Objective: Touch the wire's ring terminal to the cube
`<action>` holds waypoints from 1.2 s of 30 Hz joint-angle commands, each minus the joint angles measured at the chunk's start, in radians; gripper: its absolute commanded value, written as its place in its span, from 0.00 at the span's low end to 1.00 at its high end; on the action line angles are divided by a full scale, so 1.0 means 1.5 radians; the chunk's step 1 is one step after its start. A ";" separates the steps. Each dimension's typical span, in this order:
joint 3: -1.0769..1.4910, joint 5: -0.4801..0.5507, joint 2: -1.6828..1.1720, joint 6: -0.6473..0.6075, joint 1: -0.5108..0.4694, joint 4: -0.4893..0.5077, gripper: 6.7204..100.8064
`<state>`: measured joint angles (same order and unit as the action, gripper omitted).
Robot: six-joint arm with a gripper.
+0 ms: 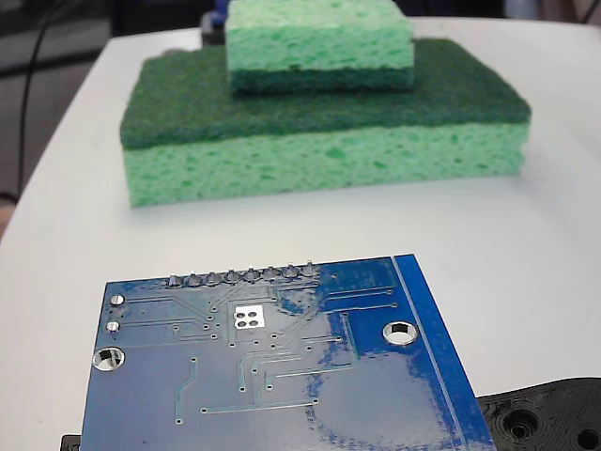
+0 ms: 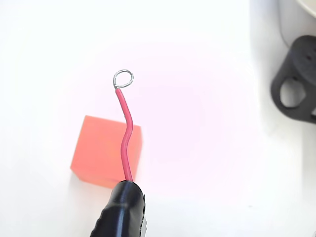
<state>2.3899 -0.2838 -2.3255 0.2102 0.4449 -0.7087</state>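
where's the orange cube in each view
Fixed view: not in it; the stacked green sponges, a blue circuit board and a black plastic part show.
Wrist view: the orange cube lies left of centre, low, behind the red wire.
Shared landmark: the white table.

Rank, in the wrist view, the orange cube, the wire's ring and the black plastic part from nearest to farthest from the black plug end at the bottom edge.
1. Orange cube: just above-left of the plug, behind the red wire.
2. Ring: at the wire's tip, past the cube.
3. Black plastic part: far right edge.
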 commanded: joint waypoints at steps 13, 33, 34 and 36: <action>-0.045 -0.031 0.220 0.020 0.036 0.107 0.99; -0.019 0.001 0.264 0.037 0.020 0.156 0.99; -0.021 0.001 0.267 0.037 0.019 0.156 0.99; -0.026 0.001 0.275 0.037 0.018 0.155 0.99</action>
<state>2.3608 -0.2838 -1.9098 0.2654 0.4740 -0.4771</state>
